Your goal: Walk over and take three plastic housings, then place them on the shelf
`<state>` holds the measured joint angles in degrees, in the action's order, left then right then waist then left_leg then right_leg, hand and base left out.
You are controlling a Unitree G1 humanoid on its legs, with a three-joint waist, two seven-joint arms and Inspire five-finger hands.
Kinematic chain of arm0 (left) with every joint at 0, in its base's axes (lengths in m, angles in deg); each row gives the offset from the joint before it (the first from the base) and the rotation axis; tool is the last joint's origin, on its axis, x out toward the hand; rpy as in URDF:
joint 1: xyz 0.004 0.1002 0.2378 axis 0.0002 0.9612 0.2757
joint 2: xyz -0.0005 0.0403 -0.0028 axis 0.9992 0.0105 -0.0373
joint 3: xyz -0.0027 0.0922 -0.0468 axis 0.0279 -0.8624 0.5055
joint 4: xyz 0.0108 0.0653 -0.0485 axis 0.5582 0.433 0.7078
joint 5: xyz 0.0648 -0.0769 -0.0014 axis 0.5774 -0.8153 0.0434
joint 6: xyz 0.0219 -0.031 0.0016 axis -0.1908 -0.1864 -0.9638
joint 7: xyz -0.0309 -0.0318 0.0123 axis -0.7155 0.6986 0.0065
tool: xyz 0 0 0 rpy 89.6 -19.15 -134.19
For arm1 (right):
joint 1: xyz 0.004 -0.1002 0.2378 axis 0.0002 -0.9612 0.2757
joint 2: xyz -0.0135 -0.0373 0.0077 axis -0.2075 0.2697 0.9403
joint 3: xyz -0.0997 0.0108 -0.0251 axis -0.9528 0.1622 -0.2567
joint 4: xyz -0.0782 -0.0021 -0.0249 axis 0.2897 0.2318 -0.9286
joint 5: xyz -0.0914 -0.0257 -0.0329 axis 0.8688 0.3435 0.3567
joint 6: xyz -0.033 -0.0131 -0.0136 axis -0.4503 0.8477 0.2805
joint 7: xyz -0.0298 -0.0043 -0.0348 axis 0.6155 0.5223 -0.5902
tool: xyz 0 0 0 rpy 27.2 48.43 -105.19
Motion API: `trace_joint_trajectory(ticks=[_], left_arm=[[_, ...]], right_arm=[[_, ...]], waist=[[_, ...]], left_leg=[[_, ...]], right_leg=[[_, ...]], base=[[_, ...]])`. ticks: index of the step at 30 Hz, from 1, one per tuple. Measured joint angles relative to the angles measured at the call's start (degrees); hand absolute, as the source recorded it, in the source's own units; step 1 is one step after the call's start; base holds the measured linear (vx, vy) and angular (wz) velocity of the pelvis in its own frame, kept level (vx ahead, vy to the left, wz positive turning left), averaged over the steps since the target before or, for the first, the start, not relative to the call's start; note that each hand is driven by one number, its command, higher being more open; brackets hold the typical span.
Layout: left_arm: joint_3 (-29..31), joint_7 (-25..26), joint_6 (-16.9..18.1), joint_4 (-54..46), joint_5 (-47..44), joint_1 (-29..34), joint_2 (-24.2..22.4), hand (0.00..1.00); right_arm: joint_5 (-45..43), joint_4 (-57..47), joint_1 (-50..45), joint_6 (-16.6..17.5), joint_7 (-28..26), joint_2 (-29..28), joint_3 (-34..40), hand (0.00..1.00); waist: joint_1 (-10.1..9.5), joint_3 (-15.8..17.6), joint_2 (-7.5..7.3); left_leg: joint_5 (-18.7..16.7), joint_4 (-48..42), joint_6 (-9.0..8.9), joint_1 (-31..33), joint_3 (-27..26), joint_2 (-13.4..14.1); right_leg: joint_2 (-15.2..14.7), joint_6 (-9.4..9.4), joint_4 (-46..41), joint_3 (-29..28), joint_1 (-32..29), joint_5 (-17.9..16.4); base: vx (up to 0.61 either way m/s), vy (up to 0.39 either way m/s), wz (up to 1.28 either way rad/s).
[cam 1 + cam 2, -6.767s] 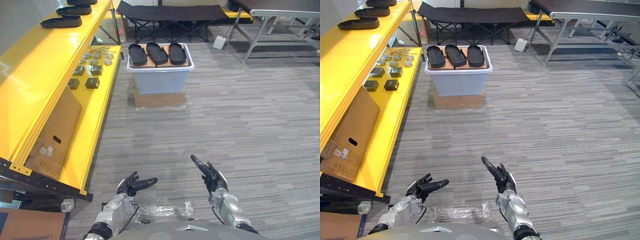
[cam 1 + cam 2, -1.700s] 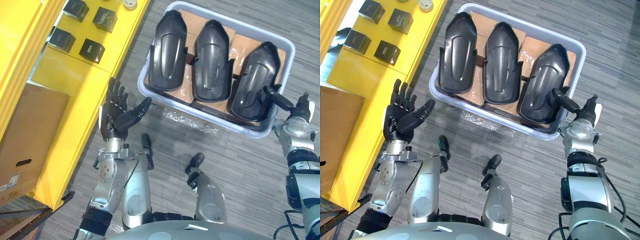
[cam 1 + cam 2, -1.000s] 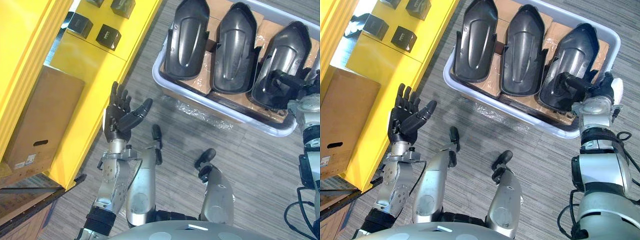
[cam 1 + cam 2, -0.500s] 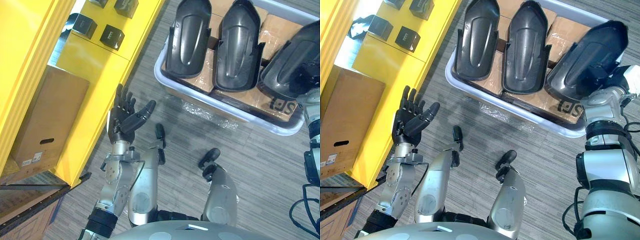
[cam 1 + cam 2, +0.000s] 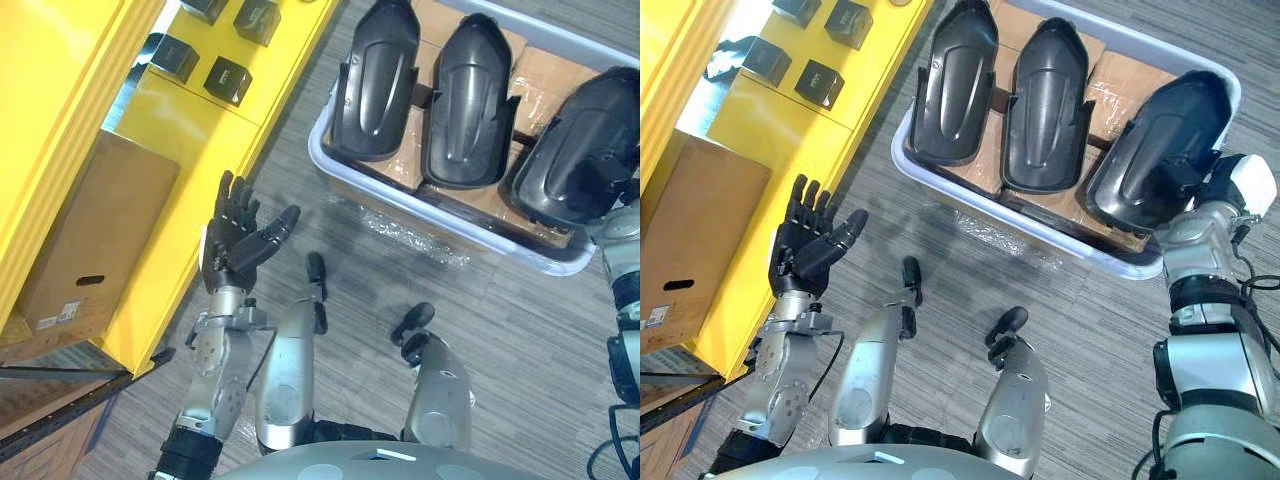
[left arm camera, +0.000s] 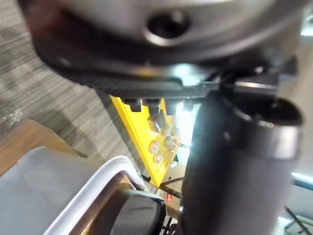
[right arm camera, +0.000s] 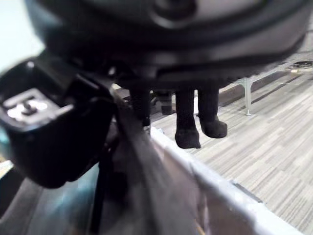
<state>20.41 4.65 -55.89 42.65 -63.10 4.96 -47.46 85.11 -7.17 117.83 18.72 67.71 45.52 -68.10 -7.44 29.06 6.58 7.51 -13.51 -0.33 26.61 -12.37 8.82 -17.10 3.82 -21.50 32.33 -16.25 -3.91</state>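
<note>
Right hand (image 5: 1205,190) grips the rightmost housing (image 5: 1160,130), tilted in the bin (image 5: 1040,230). Left hand (image 5: 800,250) is open beside the shelf (image 5: 780,130).

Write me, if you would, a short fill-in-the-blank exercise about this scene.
The tub holds ___ black housings.
The right hand grips the housing farthest to the robot's ___.
The left hand is ___ and holds nothing.
The shelf beside it is ___.
Missing words: three; right; open; yellow.
</note>
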Motion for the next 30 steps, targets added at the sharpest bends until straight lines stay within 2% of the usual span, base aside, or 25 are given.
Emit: trace_joint_trajectory(ticks=[1,3,4,6,8,11,12,13,16,17,18,19,21,23,24,25,27,30], left_arm=[[0.1,-0.3,0.0,-0.2,0.0,0.2,0.2,1.00],[1.1,-0.6,0.0,-0.9,0.0,1.2,0.3,1.00],[1.7,-0.7,-0.1,-1.8,0.0,2.2,0.7,1.00],[1.7,-1.3,-0.3,-2.1,0.0,2.9,1.2,1.00],[1.7,-1.1,-1.2,-2.4,0.0,3.1,1.1,1.00],[3.1,-0.6,-2.8,-4.9,0.0,4.7,1.0,1.00],[4.3,-0.6,-4.1,-5.1,0.0,4.8,1.0,1.00],[4.5,-0.7,-4.5,-5.1,0.0,4.7,1.0,1.00],[5.8,-2.2,-10.5,-5.3,-2.7,4.6,0.9,1.00],[6.0,-4.5,-16.7,-5.5,-8.4,4.1,0.9,1.00],[5.8,-7.2,-22.2,-5.5,-12.8,4.2,1.0,1.00],[5.5,-8.1,-24.1,-5.5,-14.4,4.2,1.1,1.00],[3.0,-10.3,-30.5,-5.4,-18.3,3.3,1.2,1.00],[1.0,-11.9,-34.2,-5.3,-19.3,1.7,1.5,1.00],[-0.7,-13.4,-36.4,-4.8,-20.6,-0.5,1.9,1.00],[-3.5,-16.6,-39.1,-2.0,-20.8,-6.2,3.7,1.00],[-4.5,-19.0,-39.6,1.4,-22.7,-10.1,5.0,1.00],[-5.2,-19.5,-39.5,3.4,-22.8,-11.8,5.3,1.00]], right_arm=[[0.2,-1.1,-1.0,0.1,0.1,-0.3,0.6,0.00],[0.6,-4.9,-3.7,0.1,0.4,-2.7,2.3,0.00],[2.0,-7.6,-5.3,0.1,0.6,-4.3,3.2,0.00],[3.8,-12.9,-9.2,0.3,1.5,-5.8,4.9,0.00],[5.3,-16.6,-12.0,0.4,2.6,-6.3,6.4,0.00],[9.3,-23.9,-16.5,0.9,5.8,-8.3,9.8,0.00],[11.0,-26.7,-18.2,0.8,7.2,-9.6,11.2,0.00],[11.4,-27.1,-18.5,0.8,7.3,-9.9,11.6,0.00],[13.3,-31.0,-22.0,0.6,8.0,-12.8,13.9,0.00],[15.5,-32.6,-23.6,0.7,8.1,-12.9,14.3,0.00],[17.2,-33.6,-23.7,0.9,8.1,-12.9,14.4,0.00],[17.9,-34.2,-23.7,1.2,8.1,-12.9,14.4,0.00],[20.6,-35.9,-23.7,3.9,8.0,-12.8,14.4,0.00],[21.9,-36.6,-23.5,6.2,7.8,-12.7,14.4,0.00],[22.8,-37.4,-23.3,7.9,7.5,-12.1,14.2,0.00],[24.5,-37.9,-22.3,11.3,6.3,-10.2,12.4,0.00],[25.4,-39.2,-21.6,14.6,3.6,-7.6,9.8,0.00],[26.4,-40.4,-21.6,17.7,2.4,-7.4,8.5,0.00]], waist=[[-0.02,0.1,-0.20],[0.03,0.2,-1.93],[0.07,0.2,-3.33],[0.08,0.2,-4.85],[0.08,0.2,-5.50],[0.41,-0.5,-7.31],[0.80,-1.3,-8.44],[0.87,-1.4,-8.64],[1.41,-5.1,-10.35],[1.81,-7.3,-10.77],[2.66,-9.3,-10.68],[2.98,-10.1,-10.66],[3.76,-12.5,-10.36],[4.66,-13.8,-9.94],[5.22,-14.3,-9.50],[6.38,-16.1,-8.50],[7.61,-17.9,-7.15],[9.12,-19.2,-5.91]], left_leg=[[0.0,0.2,-0.06,-0.4,0.0,0.1],[0.4,1.6,-0.41,-2.2,-0.5,0.3],[0.6,2.4,-0.71,-3.3,-0.9,0.5],[0.9,3.9,-1.11,-5.7,-1.0,0.6],[1.2,5.1,-1.40,-7.6,-1.0,0.4],[1.7,8.3,-1.77,-11.1,-1.5,0.0],[1.9,10.1,-1.73,-12.9,-2.2,-0.1],[2.0,10.4,-1.72,-13.3,-2.4,-0.2],[2.4,12.8,-2.12,-15.7,-4.0,-0.6],[2.4,14.3,-2.18,-17.6,-4.7,-1.2],[2.4,15.5,-2.20,-19.1,-5.3,-1.7],[2.4,16.1,-2.22,-19.8,-5.6,-1.9],[2.5,17.9,-2.31,-22.5,-7.4,-2.4],[2.5,18.3,-2.33,-23.6,-8.1,-2.5],[2.5,18.3,-2.35,-24.3,-8.8,-2.5],[2.5,18.4,-2.36,-25.4,-10.1,-2.5],[2.5,18.4,-2.36,-26.2,-11.3,-2.5],[2.5,18.6,-2.40,-27.1,-12.0,-2.2]], right_leg=[[0.2,0.03,0.4,0.0,0.5,0.0],[0.9,0.16,1.6,-0.2,1.8,0.2],[1.4,0.22,2.4,-0.5,2.6,0.3],[1.9,0.19,3.4,-0.3,4.7,0.6],[2.1,0.24,4.3,0.1,6.6,0.6],[2.5,0.53,6.1,0.3,9.2,0.8],[2.7,0.92,7.4,0.4,10.6,1.1],[2.7,1.00,7.7,0.4,11.0,1.1],[3.2,1.69,10.6,0.3,13.0,2.0],[3.1,2.21,12.1,0.2,14.6,2.4],[3.0,2.65,13.3,0.0,15.8,2.9],[3.0,2.81,13.8,-0.2,16.2,3.0],[2.8,3.44,15.2,-1.4,17.5,3.8],[2.8,3.59,16.1,-2.0,18.3,4.4],[2.8,3.69,16.8,-2.2,19.0,4.9],[2.8,3.80,17.4,-3.0,19.5,5.3],[3.3,3.67,18.3,-4.2,19.7,6.0],[3.7,3.52,18.8,-4.6,20.4,6.2]], base=[[0.01,-0.031,-0.05],[0.03,-0.043,-0.10],[0.05,-0.044,-0.12],[0.05,-0.038,-0.03],[0.06,-0.030,0.04],[0.06,-0.022,0.00],[0.06,-0.014,-0.01],[0.06,-0.013,-0.01],[0.11,-0.013,-0.07],[0.17,-0.010,-0.11],[0.17,-0.003,-0.13],[0.14,0.007,-0.20],[0.10,0.011,-0.30],[0.08,0.009,-0.21],[0.06,0.020,-0.31],[0.02,0.021,-0.36],[-0.02,0.018,-0.35],[-0.06,-0.001,-0.18]])
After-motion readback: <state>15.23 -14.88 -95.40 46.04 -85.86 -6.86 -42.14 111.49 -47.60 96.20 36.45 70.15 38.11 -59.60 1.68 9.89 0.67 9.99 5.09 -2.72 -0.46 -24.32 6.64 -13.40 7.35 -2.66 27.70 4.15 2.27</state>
